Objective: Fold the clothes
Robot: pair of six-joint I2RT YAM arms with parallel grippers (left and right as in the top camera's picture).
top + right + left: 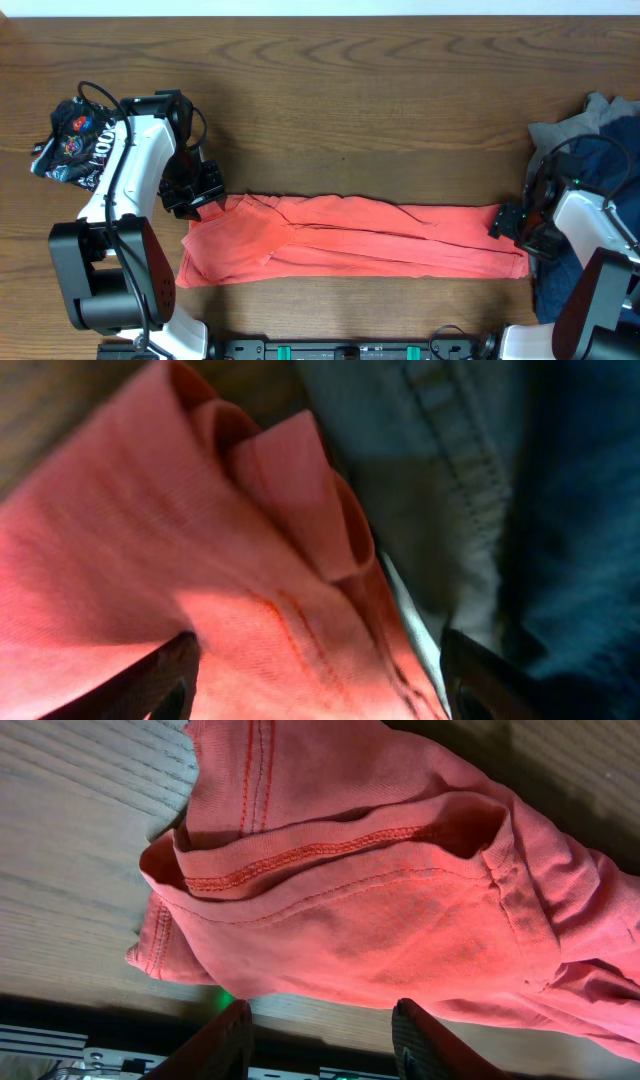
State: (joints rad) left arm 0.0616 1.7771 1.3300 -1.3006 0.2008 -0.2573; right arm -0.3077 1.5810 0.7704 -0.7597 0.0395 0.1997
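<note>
A coral-red T-shirt lies folded into a long flat strip across the front of the table. My left gripper is open over its left end, near the seamed hem, with its fingers apart and empty. My right gripper is open at the strip's right end, and its fingers straddle red cloth without closing on it. Grey and navy-blue garments are piled at the right edge. The chest print is hidden.
A dark patterned garment lies bunched at the far left behind my left arm. The grey and blue pile lies right beside the strip's right end. Bare wood table spreads behind the shirt.
</note>
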